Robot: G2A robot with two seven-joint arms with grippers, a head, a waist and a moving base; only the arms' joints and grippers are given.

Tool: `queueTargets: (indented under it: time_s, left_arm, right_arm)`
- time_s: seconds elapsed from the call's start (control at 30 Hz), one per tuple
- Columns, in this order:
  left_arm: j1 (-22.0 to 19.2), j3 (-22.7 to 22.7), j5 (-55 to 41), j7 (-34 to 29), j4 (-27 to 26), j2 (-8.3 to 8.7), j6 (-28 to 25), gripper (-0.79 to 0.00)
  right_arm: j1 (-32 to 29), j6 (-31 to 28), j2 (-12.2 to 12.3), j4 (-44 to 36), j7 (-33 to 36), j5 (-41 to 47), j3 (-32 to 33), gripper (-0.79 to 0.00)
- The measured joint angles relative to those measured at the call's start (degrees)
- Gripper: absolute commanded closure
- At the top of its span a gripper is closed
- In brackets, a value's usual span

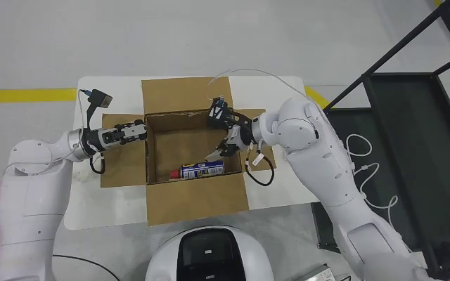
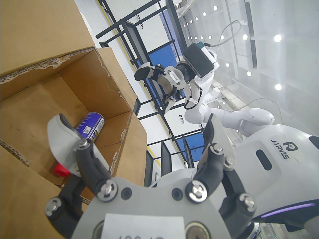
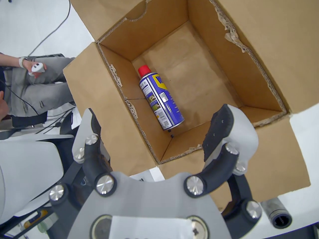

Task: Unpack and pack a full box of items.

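Both grippers released and empty at the open box, one can inside
The right gripper (image 1: 216,132) hangs with its fingers spread above the right wall of the cardboard box (image 1: 149,151); the left gripper (image 1: 137,131), also open and holding nothing, is at the box's left wall over the left flap. A blue spray can (image 1: 202,169) lies on its side along the near edge of the box floor, red cap toward the near left corner; the box stands mid-table (image 1: 112,207)
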Motion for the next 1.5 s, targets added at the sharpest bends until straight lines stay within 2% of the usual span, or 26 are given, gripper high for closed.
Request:
queueTargets:
  time_s: [0.43, 0.6, 0.87, 0.93, 1.03, 1.27, 1.5]
  left_arm:
    - [0.0, 0.0, 0.0, 0.0, 0.0, 0.0, 0.0, -0.785]
    - [1.5, -4.9, 1.8, 2.1, -2.6, 1.19, -0.4, -0.785]
    - [2.9, -9.5, 0.9, 0.6, 0.1, 2.71, 0.1, -0.785]
    - [3.1, -9.6, 0.4, 0.6, 0.2, 2.76, 0.1, -0.785]
    - [3.1, -9.6, 0.5, 0.6, 0.1, 2.76, 0.1, -0.785]
    - [3.1, -9.6, 0.5, 0.6, 0.1, 2.76, 0.1, -0.785]
    - [3.1, -9.6, 0.5, 0.6, 0.1, 2.76, 0.1, -0.785]
  right_arm:
    - [0.8, -0.7, 0.1, 1.2, -0.8, 0.0, -0.9, -0.785]
    - [0.8, -0.7, 0.1, 1.2, -0.8, 0.0, -0.9, -0.785]
    - [0.7, -1.3, 0.0, 1.1, -1.6, -0.5, -1.5, -0.785]
    - [1.5, -2.3, -0.1, 1.8, -2.3, -2.4, -3.5, -0.785]
    - [5.5, -2.7, -0.9, 4.7, -2.9, -7.1, -10.0, -0.785]
    - [15.5, -4.3, -4.0, 17.3, -4.4, -9.8, -23.0, -0.785]
    - [19.0, -4.9, -6.9, 24.5, -7.1, -10.6, -30.2, -0.785]
